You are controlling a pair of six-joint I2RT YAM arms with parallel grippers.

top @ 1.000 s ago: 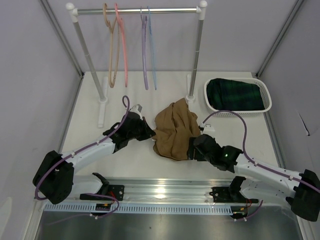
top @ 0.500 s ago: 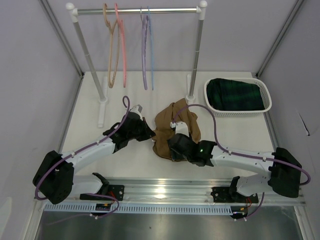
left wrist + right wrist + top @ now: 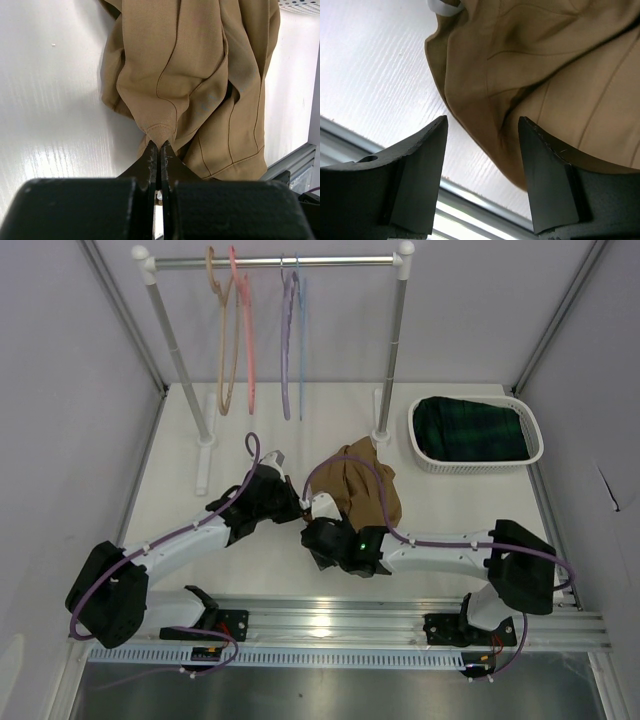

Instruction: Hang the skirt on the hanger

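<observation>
The tan-brown skirt point(image 3: 362, 483) lies bunched on the white table, between the two arms. My left gripper point(image 3: 296, 510) is shut on a pinched fold at the skirt's left edge; the left wrist view shows the cloth point(image 3: 190, 75) drawn into a point between the closed jaws point(image 3: 160, 143). My right gripper point(image 3: 318, 538) hovers over the skirt's near left part. It is open, with a skirt point(image 3: 545, 65) fold lying between its spread fingers point(image 3: 482, 125). The pale lavender-blue hanger point(image 3: 301, 350) hangs on the rail at the back, far from both grippers.
A clothes rack point(image 3: 398, 350) stands at the back with a tan hanger point(image 3: 225, 340), a pink hanger point(image 3: 246, 335) and a lavender hanger point(image 3: 288, 345). A white basket point(image 3: 535, 445) at the back right holds dark green plaid cloth point(image 3: 470, 430). A metal rail point(image 3: 320, 620) runs along the near edge.
My right arm has swung left across the skirt's near edge, its jaws narrowing a little. The left gripper has kept its hold and place.
</observation>
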